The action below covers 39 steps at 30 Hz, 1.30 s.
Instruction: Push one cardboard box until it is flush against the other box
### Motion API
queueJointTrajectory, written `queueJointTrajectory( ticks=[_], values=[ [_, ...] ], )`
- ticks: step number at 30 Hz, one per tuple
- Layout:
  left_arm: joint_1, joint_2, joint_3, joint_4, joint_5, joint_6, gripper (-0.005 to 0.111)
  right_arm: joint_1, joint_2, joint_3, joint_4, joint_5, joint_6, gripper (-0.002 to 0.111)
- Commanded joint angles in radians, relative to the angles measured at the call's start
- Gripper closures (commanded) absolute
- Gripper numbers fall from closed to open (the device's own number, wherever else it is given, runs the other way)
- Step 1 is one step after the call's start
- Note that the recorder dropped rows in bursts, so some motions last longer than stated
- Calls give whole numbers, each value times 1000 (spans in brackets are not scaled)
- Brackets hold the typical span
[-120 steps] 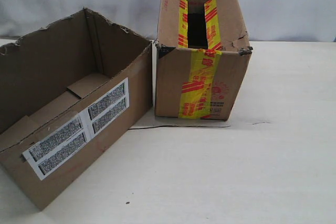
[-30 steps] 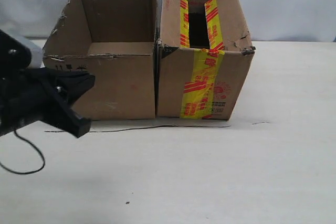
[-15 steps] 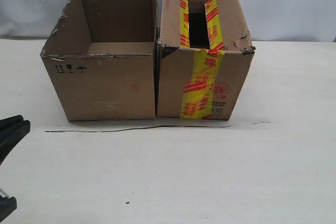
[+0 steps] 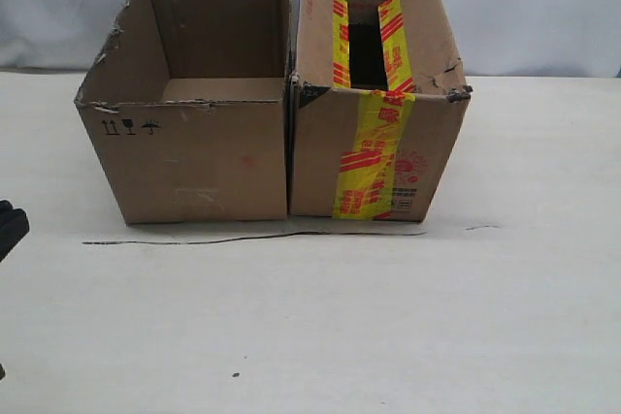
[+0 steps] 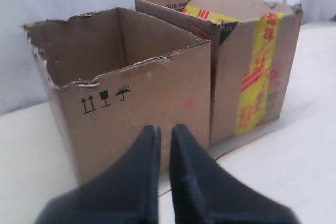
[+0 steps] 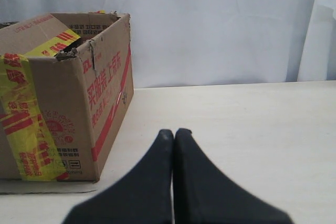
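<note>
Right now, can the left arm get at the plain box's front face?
Probably yes: the left gripper points straight at the plain box, and nothing visible stands between them.

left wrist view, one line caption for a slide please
Left gripper facing the cardboard box, set flush against the yellow-taped other box.

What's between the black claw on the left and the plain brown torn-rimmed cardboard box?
In the exterior view, only pale tabletop with a thin dark line separates the left gripper from the plain brown cardboard box.

pale table [image 4: 388, 336] carries the cardboard box [image 4: 184, 157] and other box [image 4: 315, 157], side walls touching
</note>
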Motion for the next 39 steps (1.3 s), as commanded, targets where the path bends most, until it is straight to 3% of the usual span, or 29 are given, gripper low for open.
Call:
queueJointTrajectory(
  ticks=[1,4,7,15,19,25,30,39],
  values=[
    [-6,-22,51,-289,-61,-5,107,-5,-4,5,1,1,0,109],
    [5,-61,82,-293,-65,-5,107,-5,-4,5,1,1,0,109],
    [69,-115,82,-293,66,-5,107,-5,-4,5,1,1,0,109],
    [365,-341,82,-229,85,-4,107,-5,-4,5,1,1,0,109],
    [447,-449,82,-229,106,-4,107,-5,-4,5,1,1,0,109],
    [471,-467,82,-108,236,-4,107,-5,-4,5,1,1,0,109],
    [471,-467,82,-112,482,-4,107,-5,-4,5,1,1,0,109],
    [471,-467,82,-105,467,-4,107,-5,-4,5,1,1,0,109]
  ],
)
